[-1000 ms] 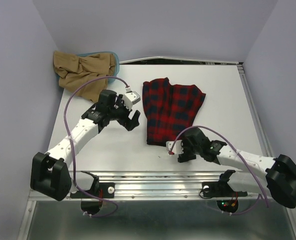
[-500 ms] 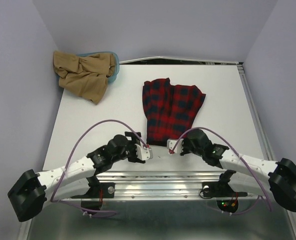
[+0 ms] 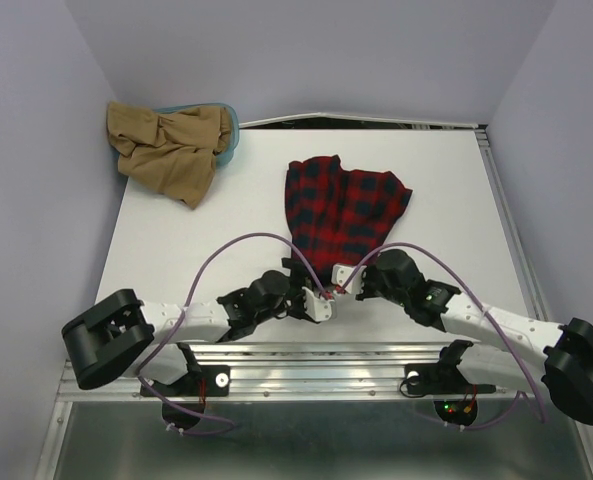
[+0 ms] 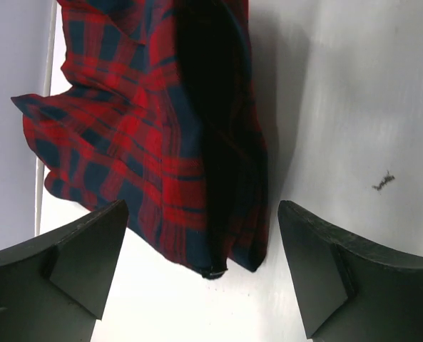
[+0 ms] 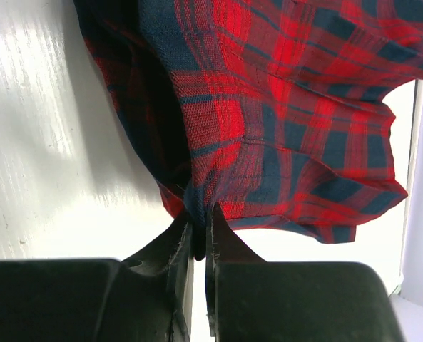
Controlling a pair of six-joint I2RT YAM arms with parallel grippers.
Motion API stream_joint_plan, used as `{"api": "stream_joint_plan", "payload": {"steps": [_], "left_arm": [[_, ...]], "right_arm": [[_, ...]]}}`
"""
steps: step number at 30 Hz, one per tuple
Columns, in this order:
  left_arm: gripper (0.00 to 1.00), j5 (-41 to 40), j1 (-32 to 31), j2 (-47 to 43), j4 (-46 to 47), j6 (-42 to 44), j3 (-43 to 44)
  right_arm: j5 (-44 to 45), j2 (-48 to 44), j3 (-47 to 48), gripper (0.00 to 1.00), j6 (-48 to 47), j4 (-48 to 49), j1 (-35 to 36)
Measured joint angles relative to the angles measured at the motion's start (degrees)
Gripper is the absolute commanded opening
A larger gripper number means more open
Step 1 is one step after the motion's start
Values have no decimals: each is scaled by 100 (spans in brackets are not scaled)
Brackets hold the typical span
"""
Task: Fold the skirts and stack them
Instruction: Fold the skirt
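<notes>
The red plaid skirt (image 3: 343, 212) lies in the middle of the table, its near edge bunched toward the arms. My right gripper (image 3: 349, 283) is shut on that near hem; in the right wrist view the cloth (image 5: 282, 107) is pinched between the fingertips (image 5: 200, 222). My left gripper (image 3: 316, 296) sits just left of it, open. In the left wrist view its jaws stand wide on either side of the skirt's near corner (image 4: 218, 265), apart from the cloth (image 4: 147, 142). The tan-brown skirt (image 3: 162, 150) lies crumpled at the far left.
A teal tub (image 3: 232, 122) shows under the tan skirt at the back left corner. Purple walls close in the left, back and right. A metal rail (image 3: 316, 352) runs along the table's near edge. A small dark fleck (image 4: 384, 182) marks the table.
My left arm has swung from the left middle of the table down to the plaid skirt's near corner, staying open. My right gripper has shut on the hem, which is now bunched.
</notes>
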Motion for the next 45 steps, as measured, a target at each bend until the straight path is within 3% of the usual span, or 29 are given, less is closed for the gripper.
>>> {"api": "stream_joint_plan", "payload": {"steps": [25,26,28,29,30,32,36,41,45], "left_arm": [[96,28,107,1377,289,-894,752],[97,11,111,1344,254,-887,752],[98,2,138,1123,-4,-807,748],[98,15,166,901,-205,-745,737],[99,33,179,662,-404,-713,723],[99,144,219,-20,-850,-697,656],[99,350,269,-1506,-1517,-885,664],[98,444,282,-2253,-2433,-1445,975],[99,645,553,-2046,-3152,-1899,1285]], "right_arm": [[752,-212,96,1,466,-562,-282],[756,-221,96,6,455,-570,-282],[699,-247,105,37,411,-568,-251],[647,-262,118,55,398,-560,-216],[570,-297,153,80,398,-564,-160],[455,-365,249,97,315,-616,-81],[212,-634,490,100,258,-1080,0],[-33,-697,1064,98,485,-1941,2],[-216,-116,1799,82,1213,-2203,2]]}}
